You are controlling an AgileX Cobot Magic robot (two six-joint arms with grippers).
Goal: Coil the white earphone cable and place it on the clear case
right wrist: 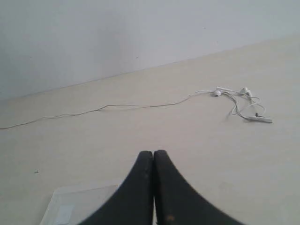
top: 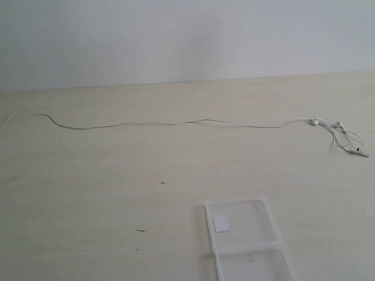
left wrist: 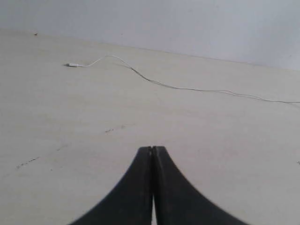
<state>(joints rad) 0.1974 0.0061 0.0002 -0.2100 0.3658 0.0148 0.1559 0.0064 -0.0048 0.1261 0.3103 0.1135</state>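
The white earphone cable [top: 176, 123] lies stretched almost straight across the far part of the table. Its earbuds and remote form a small tangle at the right end [top: 345, 140], and its other end runs off the left edge. The left wrist view shows the plug end [left wrist: 72, 64] and the wire trailing away; the right wrist view shows the cable's earbud tangle [right wrist: 243, 105]. The clear case [top: 243, 225] lies open and flat near the front, a white sticker in its far half. My left gripper [left wrist: 152, 149] and right gripper [right wrist: 153, 153] are both shut, empty, well short of the cable. Neither appears in the exterior view.
The light wooden table [top: 88, 193] meets a plain pale wall [top: 176, 35] behind the cable. A few small dark specks [top: 163, 182] mark the tabletop. A corner of the clear case [right wrist: 79, 201] shows beside my right gripper.
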